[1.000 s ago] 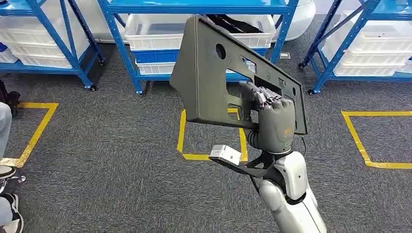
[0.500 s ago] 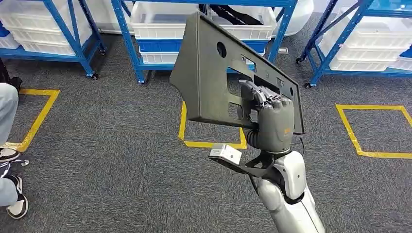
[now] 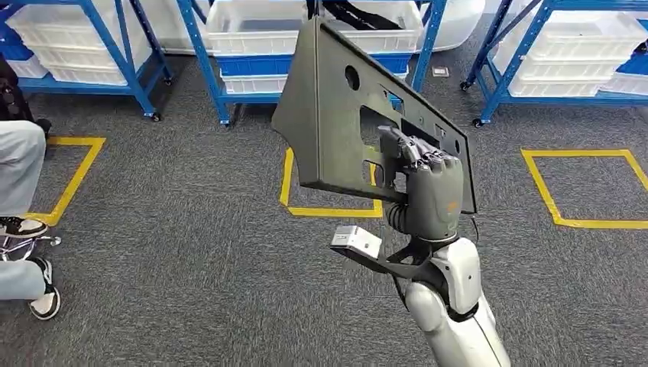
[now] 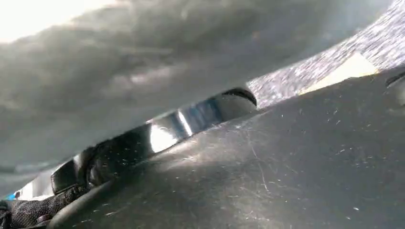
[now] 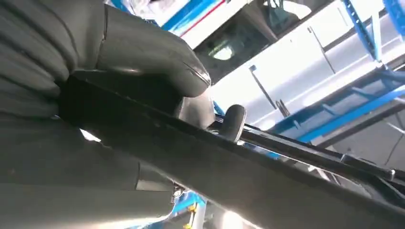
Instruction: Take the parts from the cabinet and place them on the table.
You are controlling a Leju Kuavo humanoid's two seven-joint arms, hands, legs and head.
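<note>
Right hand (image 3: 429,191) has its fingers hooked through a cutout near the lower edge of the dark grey panel (image 3: 336,107), thumb clamped on the other face per the right wrist view (image 5: 143,57). The panel is carried upright in front of the body, tilted, well off the floor.

Left hand (image 4: 143,62): the wrist view is blurred, with a grey cover pressed close against a dark scratched surface. Can't tell whether it's spread or curled.

Change over the last second: the whole head view has slid. Blue racks (image 3: 206,69) with white bins (image 3: 252,30) and the yellow floor square (image 3: 294,187) behind the panel have shifted in frame, and the seated person's leg (image 3: 19,164) at the left edge shows more. That's the camera moving, so the robot is walking or turning. Panel and grip look unchanged relative to the arm.

My read: pick from the rack is done and this is the carry phase. No desk visible, so placement is pending. Risk is the panel swinging on a one-sided hold.
</note>
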